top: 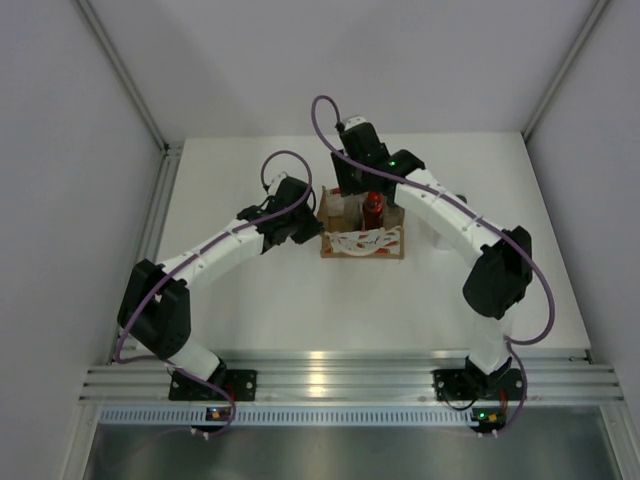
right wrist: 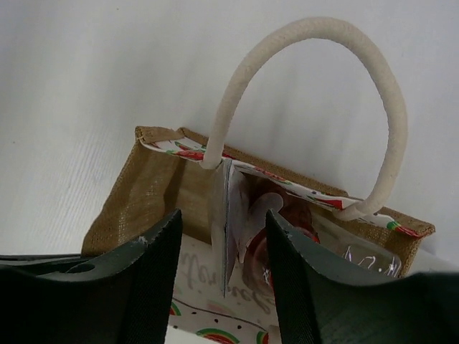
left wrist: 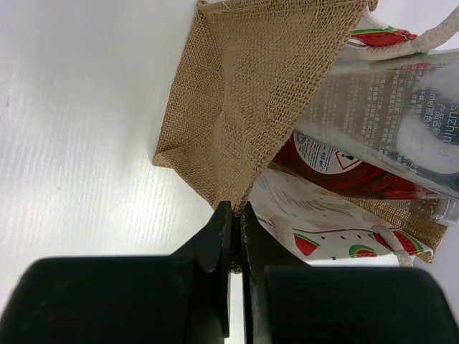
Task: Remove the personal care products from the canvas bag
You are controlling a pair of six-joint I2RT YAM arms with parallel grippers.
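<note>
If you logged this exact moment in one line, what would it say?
left gripper: shut on bag side | right gripper: open over bag | red bottle: inside bag

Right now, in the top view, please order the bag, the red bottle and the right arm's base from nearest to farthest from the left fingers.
1. Bag: the left fingers pinch its left wall.
2. Red bottle: upright inside the bag, near its middle.
3. Right arm's base: bottom right of the view, well away.
</note>
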